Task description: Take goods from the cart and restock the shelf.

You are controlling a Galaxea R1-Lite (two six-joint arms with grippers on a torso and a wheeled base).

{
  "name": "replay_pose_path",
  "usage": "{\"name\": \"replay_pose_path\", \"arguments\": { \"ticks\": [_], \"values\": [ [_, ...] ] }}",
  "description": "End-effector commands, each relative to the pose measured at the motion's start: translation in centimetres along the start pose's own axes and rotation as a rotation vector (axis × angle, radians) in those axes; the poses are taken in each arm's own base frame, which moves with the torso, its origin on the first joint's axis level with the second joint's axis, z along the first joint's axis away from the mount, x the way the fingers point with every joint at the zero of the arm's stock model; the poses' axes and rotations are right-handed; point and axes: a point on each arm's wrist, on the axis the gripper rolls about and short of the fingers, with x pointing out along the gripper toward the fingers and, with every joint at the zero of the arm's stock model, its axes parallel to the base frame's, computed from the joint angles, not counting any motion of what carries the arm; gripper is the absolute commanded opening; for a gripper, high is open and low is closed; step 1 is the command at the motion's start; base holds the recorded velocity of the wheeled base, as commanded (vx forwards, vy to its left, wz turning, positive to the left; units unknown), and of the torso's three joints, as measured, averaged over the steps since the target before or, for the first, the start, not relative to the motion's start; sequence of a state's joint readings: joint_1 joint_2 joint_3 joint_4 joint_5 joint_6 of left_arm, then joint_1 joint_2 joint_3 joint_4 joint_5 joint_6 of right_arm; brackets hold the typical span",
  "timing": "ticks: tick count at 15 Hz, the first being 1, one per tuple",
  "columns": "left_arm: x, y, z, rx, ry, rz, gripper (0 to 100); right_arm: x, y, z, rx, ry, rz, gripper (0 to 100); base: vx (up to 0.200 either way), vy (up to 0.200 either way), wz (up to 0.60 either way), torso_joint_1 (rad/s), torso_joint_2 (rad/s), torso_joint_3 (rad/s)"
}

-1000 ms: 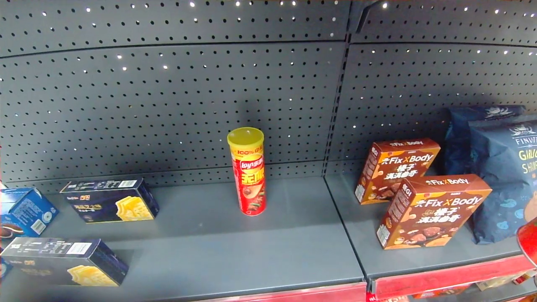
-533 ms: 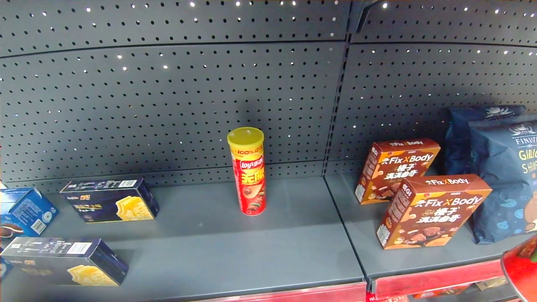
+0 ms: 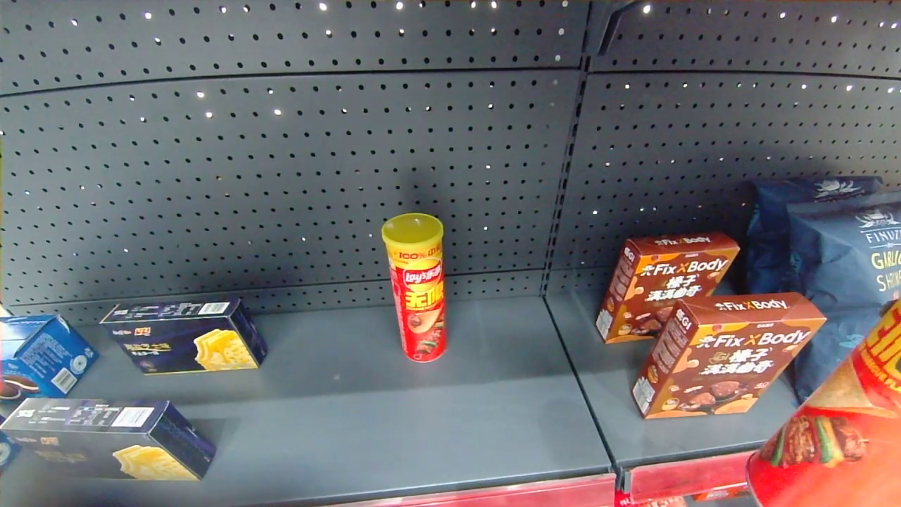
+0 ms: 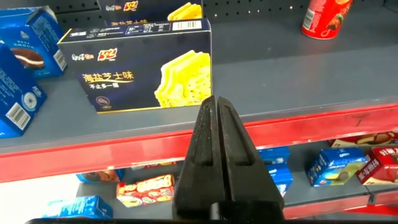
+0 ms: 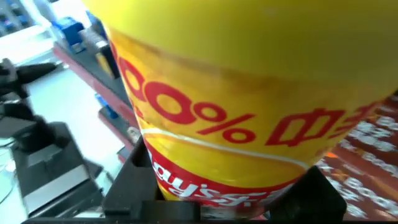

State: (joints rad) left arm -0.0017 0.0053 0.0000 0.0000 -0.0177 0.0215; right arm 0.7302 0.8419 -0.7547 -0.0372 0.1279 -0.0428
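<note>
R pincer (image 5: 224, 196) is clamped on the held can (image 3: 838, 422), a red & yellow chips tube. It is far right of the standing can (image 3: 415, 289) & nearer the robot, out past the shelf (image 3: 422, 422) front. Standing can is upright mid-shelf, by the back wall. Blue bags (image 3: 845, 267) lean farthest right of it. 2 brown boxes (image 3: 725, 352) sit btw the bags & it. 2 dark boxes (image 3: 186, 334) & a light blue box (image 3: 42, 355) lie well left of it. L pincer (image 4: 216, 109) is squeezed together, left of it, before the red shelf edge.
</note>
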Motion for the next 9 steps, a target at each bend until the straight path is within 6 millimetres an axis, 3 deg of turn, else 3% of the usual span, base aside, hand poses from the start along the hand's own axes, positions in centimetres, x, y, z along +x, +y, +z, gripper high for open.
{"name": "replay_pose_path", "arguments": {
  "ticks": [1,6,7,9],
  "values": [
    [0.0,0.0,0.0,0.002,0.001,-0.001,0,1.8,0.6,-0.6,0.0,0.05,0.083,0,0.0,0.0,0.0,0.0,0.0,0.0],
    [0.0,0.0,0.1,0.003,-0.002,0.004,0,4.5,2.0,-0.5,-0.022,0.079,0.024,0,0.0,0.0,0.0,0.0,0.0,0.0],
    [-0.4,0.0,1.6,0.005,-0.039,-0.001,0,4.7,2.5,-0.8,-0.029,0.1,0.01,0,0.0,0.0,0.0,0.0,0.0,0.0],
    [1.0,0.1,7.9,-0.032,0.045,-0.148,0,5.3,3.4,-1.2,-0.011,0.145,0.069,0,0.0,0.0,0.0,0.0,0.0,0.0]
  ]
}}
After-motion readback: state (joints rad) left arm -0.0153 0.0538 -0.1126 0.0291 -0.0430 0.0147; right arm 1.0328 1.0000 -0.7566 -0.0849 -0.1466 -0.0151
